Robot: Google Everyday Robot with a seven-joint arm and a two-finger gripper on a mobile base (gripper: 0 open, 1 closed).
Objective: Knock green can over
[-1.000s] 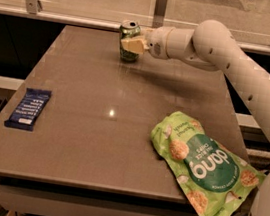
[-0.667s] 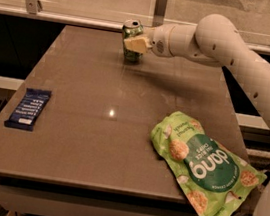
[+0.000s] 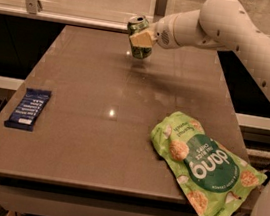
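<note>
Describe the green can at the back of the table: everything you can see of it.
The green can is a small, metal-looking cylinder, green with pale print and a silver top rim. It is tilted, with its top leaning left, near the middle of the far edge of the brown table. The tool reaches in from the right and lies across the can's middle on the near side, touching it. Its base is off the table. Nothing else touches it.

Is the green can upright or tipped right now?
Tilted, not flat: the green can leans with its top to the left, near the table's far edge, with the gripper against its side.
</note>
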